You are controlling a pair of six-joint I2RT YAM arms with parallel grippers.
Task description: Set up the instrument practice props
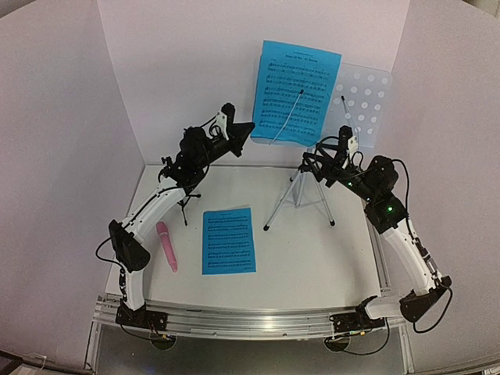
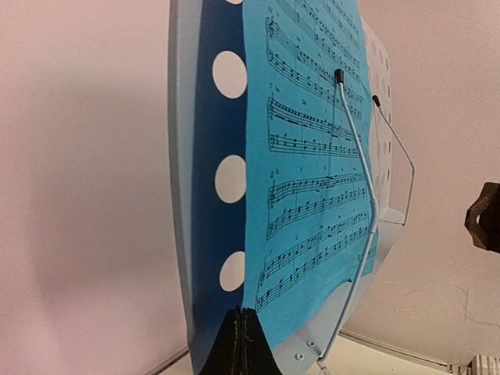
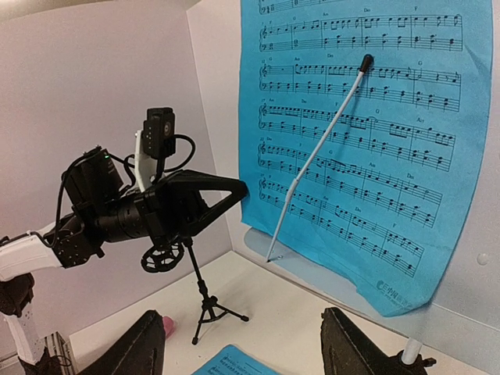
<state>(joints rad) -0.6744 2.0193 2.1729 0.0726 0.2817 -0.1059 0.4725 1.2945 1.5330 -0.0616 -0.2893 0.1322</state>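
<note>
The pale blue perforated music stand (image 1: 367,98) stands on its silver tripod (image 1: 301,195) at the back of the table. One blue sheet-music page (image 1: 297,86) leans on it under a wire arm (image 1: 287,117). My left gripper (image 1: 244,133) is shut on that page's lower left corner (image 2: 254,308). The second page (image 1: 229,240) lies flat on the table. The pink microphone (image 1: 166,246) lies to its left. The black tripod mic holder (image 3: 205,301) stands under my left arm. My right gripper (image 3: 250,359) is open and empty, close in front of the stand (image 1: 314,160).
White walls (image 1: 180,70) close the table at the back and on both sides. A metal rail (image 1: 250,322) runs along the front edge between the arm bases. A second wire arm (image 2: 394,141) lies over the bare right half of the stand.
</note>
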